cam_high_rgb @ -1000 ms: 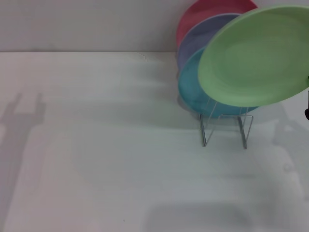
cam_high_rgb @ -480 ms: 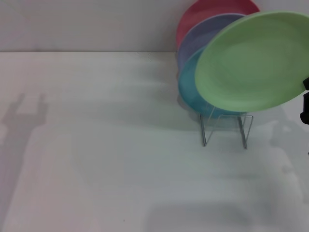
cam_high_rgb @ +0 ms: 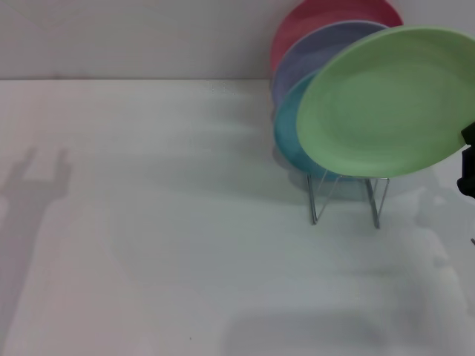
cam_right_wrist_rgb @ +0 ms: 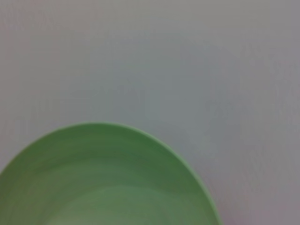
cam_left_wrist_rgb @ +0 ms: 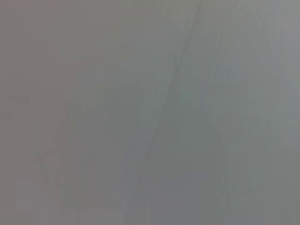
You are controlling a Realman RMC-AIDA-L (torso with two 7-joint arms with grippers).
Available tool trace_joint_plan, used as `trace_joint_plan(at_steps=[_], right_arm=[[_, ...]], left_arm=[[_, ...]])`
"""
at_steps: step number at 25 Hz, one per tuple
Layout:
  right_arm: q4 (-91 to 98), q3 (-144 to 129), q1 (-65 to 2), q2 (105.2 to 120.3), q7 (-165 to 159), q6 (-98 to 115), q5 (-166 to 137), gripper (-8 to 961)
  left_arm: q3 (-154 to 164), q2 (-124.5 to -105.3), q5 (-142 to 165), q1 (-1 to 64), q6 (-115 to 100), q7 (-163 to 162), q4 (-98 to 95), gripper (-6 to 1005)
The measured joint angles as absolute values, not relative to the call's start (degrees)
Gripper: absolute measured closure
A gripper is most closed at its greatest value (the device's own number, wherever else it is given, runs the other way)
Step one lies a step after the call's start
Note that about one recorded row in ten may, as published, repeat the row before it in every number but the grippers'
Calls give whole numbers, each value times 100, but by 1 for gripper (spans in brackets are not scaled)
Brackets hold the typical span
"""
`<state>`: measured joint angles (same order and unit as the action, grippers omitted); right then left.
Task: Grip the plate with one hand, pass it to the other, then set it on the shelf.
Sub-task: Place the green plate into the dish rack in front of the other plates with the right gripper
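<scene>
Left gripper isn't anywhere in our head view — all we get on the far left of the frame is a forked shadow (cam_high_rgb: 35, 182) on the white table (cam_high_rgb: 185, 259), and its wrist view is plain grey surface, so nothing to say about its fingers.

Moving right, the wire shelf (cam_high_rgb: 347, 199) stands right of centre, with a red plate (cam_high_rgb: 312, 18), a lavender plate (cam_high_rgb: 315, 55) and a turquoise plate (cam_high_rgb: 289, 141) stacked upright in it toward the upper right.

In front of those, the light green plate (cam_high_rgb: 386, 104) hangs tilted in the air, overlapping them and sitting above the shelf's front loops, not in a slot.

At the right edge a dark bit of the right gripper (cam_high_rgb: 467, 167) shows by the plate's rim. It's carrying the plate, with its fingers closed on it.

Our read: we're on the last step, placing. Next move calls for bringing the plate more upright and lowering its bottom edge into the free front slot — without knocking the turquoise one.
</scene>
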<state>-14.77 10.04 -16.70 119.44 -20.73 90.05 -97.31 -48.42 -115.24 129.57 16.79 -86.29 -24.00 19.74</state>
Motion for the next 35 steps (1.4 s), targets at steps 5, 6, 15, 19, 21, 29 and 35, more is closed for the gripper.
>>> trace_joint_plan(at_steps=[5, 6, 15, 19, 21, 29, 35], right_arm=[[-1477, 1035, -1670, 11944, -2048, 8959, -9726, 938], [-1477, 1042, -1669, 11944, -2028, 8943, -9722, 938], [-1553, 1081, -1623, 11970, -1795, 8925, -9669, 938], [-1598, 1068, -1593, 11971, -1743, 8930, -9667, 938], [-1627, 1050, -1577, 11971, -1734, 8941, -9667, 938], [-1804, 1078, -1504, 11971, -1494, 8952, -9667, 938], [-1833, 1081, -1496, 11971, -1463, 8929, -9667, 938]], left_arm=[[-4843, -11520, 13016, 1619, -8664, -2400, 2015, 433], [-4850, -11518, 13049, 1599, -8671, -2400, 2032, 433], [-4832, -11431, 13104, 1448, -8716, -2400, 2235, 434], [-4831, -11425, 13104, 1430, -8764, -2399, 2235, 434], [-4829, -11423, 13105, 1416, -8795, -2399, 2235, 434], [-4869, -11354, 13279, 1345, -8842, -2401, 2314, 435], [-4878, -11310, 13307, 1312, -8883, -2491, 2313, 435]])
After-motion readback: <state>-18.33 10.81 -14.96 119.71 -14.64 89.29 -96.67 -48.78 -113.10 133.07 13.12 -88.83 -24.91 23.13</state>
